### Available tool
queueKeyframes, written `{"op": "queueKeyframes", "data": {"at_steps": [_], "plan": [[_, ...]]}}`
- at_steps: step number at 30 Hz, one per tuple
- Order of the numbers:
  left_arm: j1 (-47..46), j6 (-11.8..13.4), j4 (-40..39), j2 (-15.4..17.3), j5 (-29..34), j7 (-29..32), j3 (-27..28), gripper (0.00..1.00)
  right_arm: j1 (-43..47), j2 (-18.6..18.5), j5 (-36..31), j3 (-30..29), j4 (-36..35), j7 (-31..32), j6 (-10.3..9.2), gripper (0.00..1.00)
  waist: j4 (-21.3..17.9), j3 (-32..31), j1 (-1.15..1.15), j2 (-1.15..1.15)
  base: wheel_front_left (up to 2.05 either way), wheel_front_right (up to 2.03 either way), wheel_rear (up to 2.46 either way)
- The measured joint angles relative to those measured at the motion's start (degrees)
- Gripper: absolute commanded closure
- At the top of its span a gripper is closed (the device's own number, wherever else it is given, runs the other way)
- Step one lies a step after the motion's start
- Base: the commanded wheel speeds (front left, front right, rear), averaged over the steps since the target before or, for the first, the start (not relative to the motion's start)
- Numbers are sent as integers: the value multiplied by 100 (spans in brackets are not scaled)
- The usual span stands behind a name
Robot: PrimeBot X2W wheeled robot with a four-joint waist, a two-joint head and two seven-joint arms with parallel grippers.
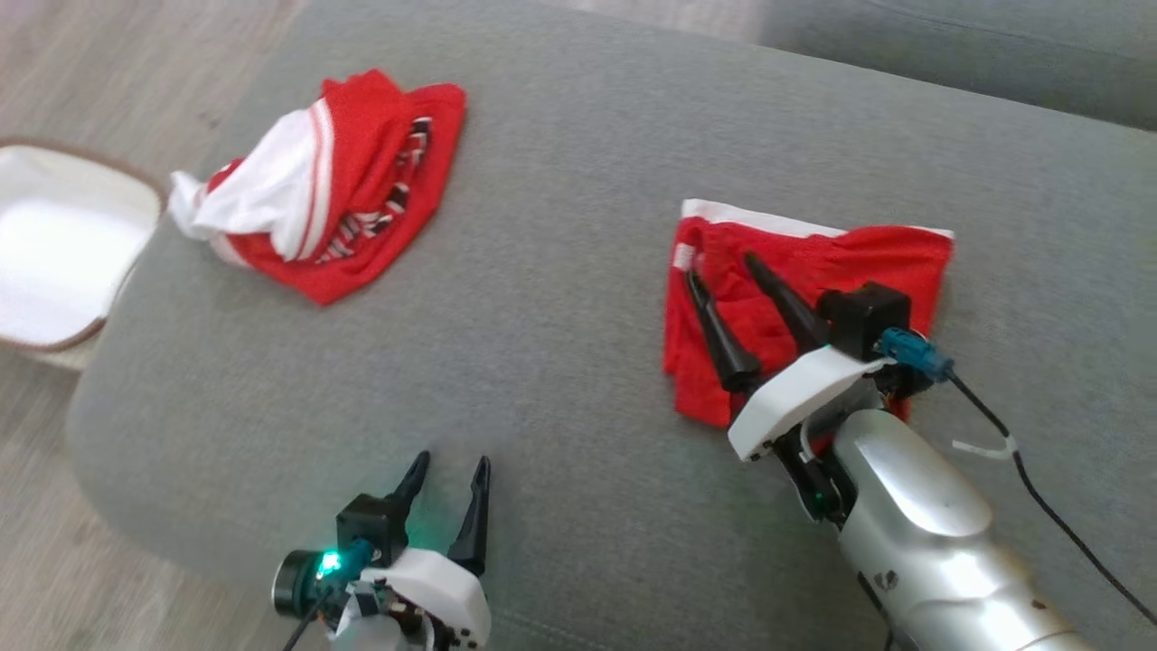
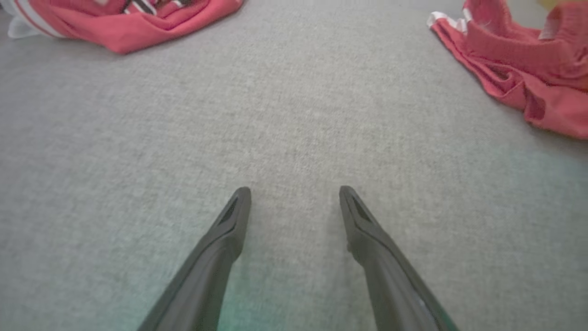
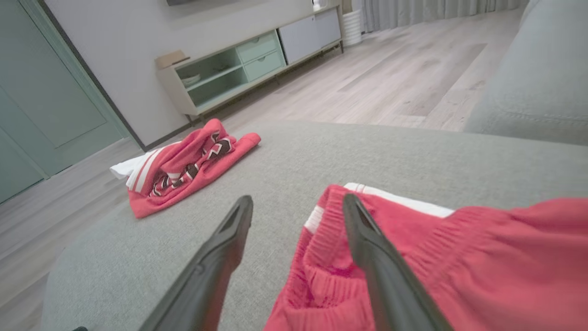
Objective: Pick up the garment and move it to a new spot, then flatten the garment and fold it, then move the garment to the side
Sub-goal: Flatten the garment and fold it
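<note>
Head view, nearest edge first: the left hand (image 1: 452, 461) sits low over the near edge of the grey fabric sofa seat (image 1: 560, 362), its two dark fingers pointing away and spread apart with nothing between them. Its arm is cut off by the bottom of the picture. In the left wrist view the same fingers stand apart over bare grey fabric.

To the right, the silver right forearm rises from the near right corner and slants toward the seat's middle. The right hand (image 1: 723, 271) is held over the folded red shorts with a white waistband stripe (image 1: 868, 258), fingers splayed wide and gripping nothing. In the right wrist view one finger lies over the shorts' ribbed edge and the other over grey fabric just beside it. Whether the tips touch the cloth cannot be told. The wrist and its black camera block hide the near right part of the shorts, which lie toward the seat's right side.

Well apart, near the far left corner, lies a crumpled red-and-white jersey (image 1: 362, 181). Beyond the left edge, a white brown-rimmed basket (image 1: 54, 244) is partly cut off.
</note>
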Motion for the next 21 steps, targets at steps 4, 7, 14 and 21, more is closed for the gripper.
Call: {"op": "queueKeyframes", "data": {"at_steps": [4,7,14,21], "plan": [[1,45,-234,16,99,0,180,0,23,2,-105,-234,-98,-52,0,0,-318,-78,0,0,0,0,0],[3,104,-535,36,264,0,349,0,116,10,-459,-933,-338,-53,0,0,-626,-140,0,0,0,0,0],[146,243,-1333,175,806,-1,760,0,929,8,-1159,-2276,-887,-66,0,0,-1409,-274,0,0,0,0,0],[779,245,-1705,220,1149,0,1102,0,1533,32,-1313,-2700,-1087,-66,0,0,-2038,-435,0,0,0,0,0]]}}
